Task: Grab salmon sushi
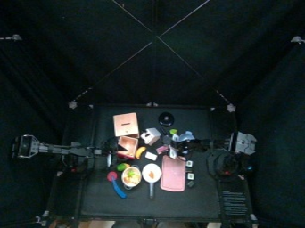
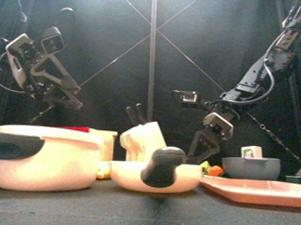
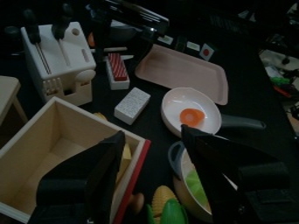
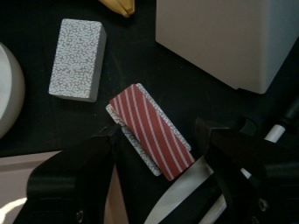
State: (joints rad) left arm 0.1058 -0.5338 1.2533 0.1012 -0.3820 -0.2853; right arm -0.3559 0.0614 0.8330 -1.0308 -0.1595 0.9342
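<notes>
On the small black table point(image 1: 102, 207) inside black curtains point(image 1: 48, 53), the salmon sushi point(image 4: 149, 129) lies flat, its red-and-white stripes up, near the table's middle. The right gripper point(image 4: 158, 175) hangs just above it at 3 o'clock, jaws spread. The left gripper point(image 3: 152, 171) hovers open over a wooden box point(image 3: 52, 153).

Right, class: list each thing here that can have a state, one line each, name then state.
Salmon sushi: flat on table, ungrasped, between open jaws.
Right hand: open, above sushi.
Left hand: open, empty, raised.
Wooden box: open.
Pan: upright, orange piece inside.
</notes>
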